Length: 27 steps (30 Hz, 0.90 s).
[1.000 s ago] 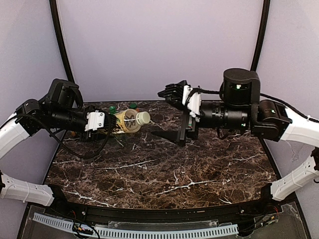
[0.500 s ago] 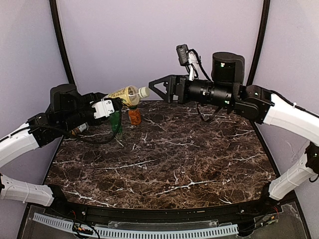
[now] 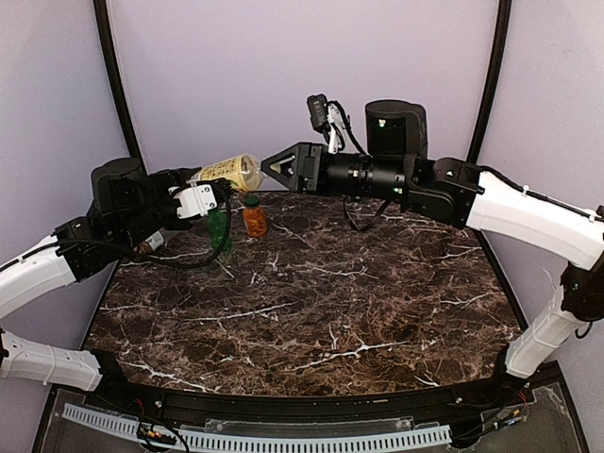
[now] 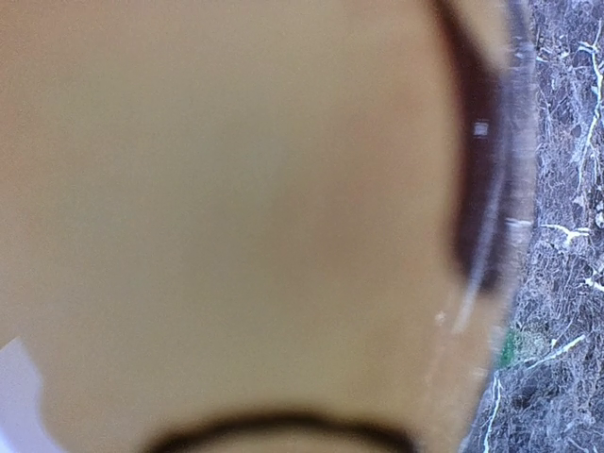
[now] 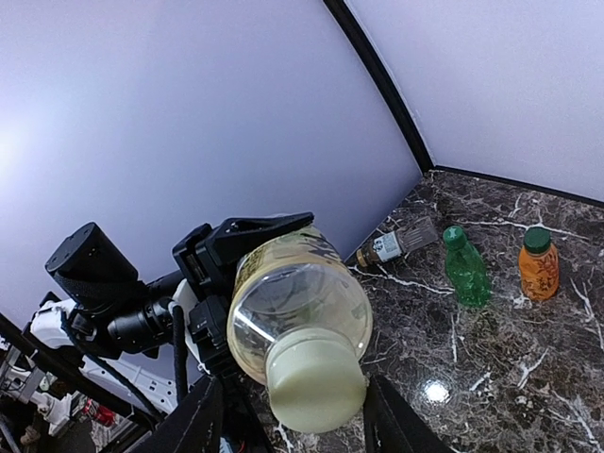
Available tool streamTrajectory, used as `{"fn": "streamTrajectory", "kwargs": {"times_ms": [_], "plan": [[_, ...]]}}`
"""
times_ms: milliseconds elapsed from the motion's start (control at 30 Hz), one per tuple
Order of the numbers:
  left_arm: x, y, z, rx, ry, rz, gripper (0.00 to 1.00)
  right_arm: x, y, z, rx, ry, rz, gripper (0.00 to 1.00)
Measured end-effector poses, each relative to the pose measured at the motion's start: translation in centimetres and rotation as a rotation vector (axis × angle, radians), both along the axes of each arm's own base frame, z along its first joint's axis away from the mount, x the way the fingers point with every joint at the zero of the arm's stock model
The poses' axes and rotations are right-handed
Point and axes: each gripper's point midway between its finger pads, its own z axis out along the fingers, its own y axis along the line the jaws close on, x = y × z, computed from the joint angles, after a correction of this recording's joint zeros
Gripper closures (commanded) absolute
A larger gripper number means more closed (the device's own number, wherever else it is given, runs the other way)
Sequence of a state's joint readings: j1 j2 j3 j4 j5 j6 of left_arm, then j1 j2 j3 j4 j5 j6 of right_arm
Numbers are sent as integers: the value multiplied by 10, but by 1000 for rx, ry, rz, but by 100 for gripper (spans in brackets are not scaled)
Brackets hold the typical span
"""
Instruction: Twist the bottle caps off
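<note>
The left gripper (image 3: 223, 185) is clenched round the body of the pale yellow plastic drink bottle (image 5: 300, 302). It holds the bottle tipped on its side in the air above the far edge of the dark marble bench (image 3: 330, 311), left of the middle. The bottle's white screw cap (image 5: 316, 382) points towards the right arm. The left wrist view is filled by the bottle's blurred yellow wall, with only a strip of marble showing at the right.

The right gripper (image 3: 267, 167) is level with the cap and its jaws are parted. In the right wrist view one finger (image 5: 200, 425) stands clear of the cap on one side, and the other is just beside it on the opposite side. The cap is not gripped.

The all-green plastic bottle (image 5: 465, 267) and the short squat orange bottle (image 5: 538, 264) with its green cap stand upright side by side, close to the far edge on the left half of the bench. The clear bottle with the white label (image 5: 394, 243) lies on its side nearer the far left corner.
</note>
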<state>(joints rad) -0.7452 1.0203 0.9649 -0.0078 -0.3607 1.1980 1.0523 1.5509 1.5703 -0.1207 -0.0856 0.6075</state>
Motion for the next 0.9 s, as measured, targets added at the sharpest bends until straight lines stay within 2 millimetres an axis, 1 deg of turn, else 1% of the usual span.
{"fn": "streamTrajectory", "kwargs": {"times_ms": [133,333,467,600,633,733,867,900], "plan": [[0,0,-2,2,2,-3,85,1,0,3,11,-5,-2,60],[-1,0,-1,-1,0,-3,85,2,1,3,12,-7,-5,62],[-1,0,-1,-1,1,-4,85,5,0,2,10,-6,-9,61],[-1,-1,-1,0,2,-5,85,5,4,-2,6,0,4,63],[-1,-1,-1,0,3,-6,85,5,5,-3,4,1,7,66],[-1,0,-3,3,7,-5,85,7,8,-7,0,11,15,81],[-2,0,-3,-3,12,-5,85,7,8,-5,5,6,30,98],[-2,0,-3,-4,14,-5,85,6,8,-5,5,5,31,100]]}}
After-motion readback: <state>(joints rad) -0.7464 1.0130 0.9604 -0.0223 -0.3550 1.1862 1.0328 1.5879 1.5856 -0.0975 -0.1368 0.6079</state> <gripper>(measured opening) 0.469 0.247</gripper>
